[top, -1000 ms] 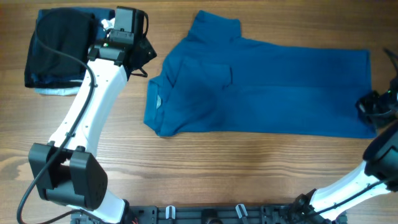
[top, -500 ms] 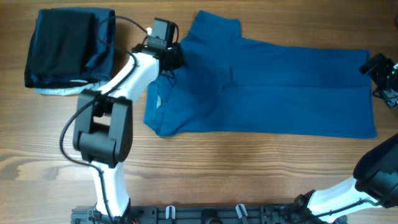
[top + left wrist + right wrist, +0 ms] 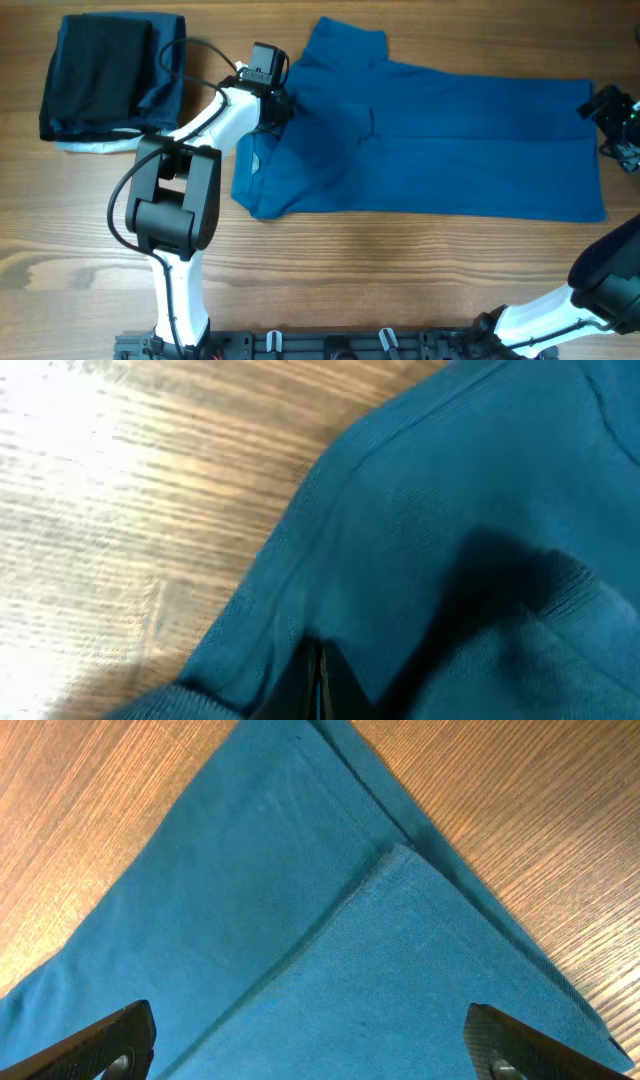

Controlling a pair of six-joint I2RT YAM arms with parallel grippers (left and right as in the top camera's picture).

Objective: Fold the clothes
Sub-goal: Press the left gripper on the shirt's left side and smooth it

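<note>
Clothes (image 3: 450,140), one blue polo shirt, lie partly folded from the centre to the right edge of the wooden surface (image 3: 400,270). Left fingers (image 3: 319,678) press shut against its collar end; right fingers (image 3: 112,1042) stand wide over its hem corner. Dark folded garments (image 3: 100,75) sit at the far left corner.

The left end effector (image 3: 271,100) is no longer beside the folded dark garments (image 3: 100,80); it now sits on the polo shirt (image 3: 450,140) at its collar-end edge. The right end effector (image 3: 610,112) is now at the shirt's far hem corner instead of the near one, and its jaws, closed before, stand wide apart.
</note>
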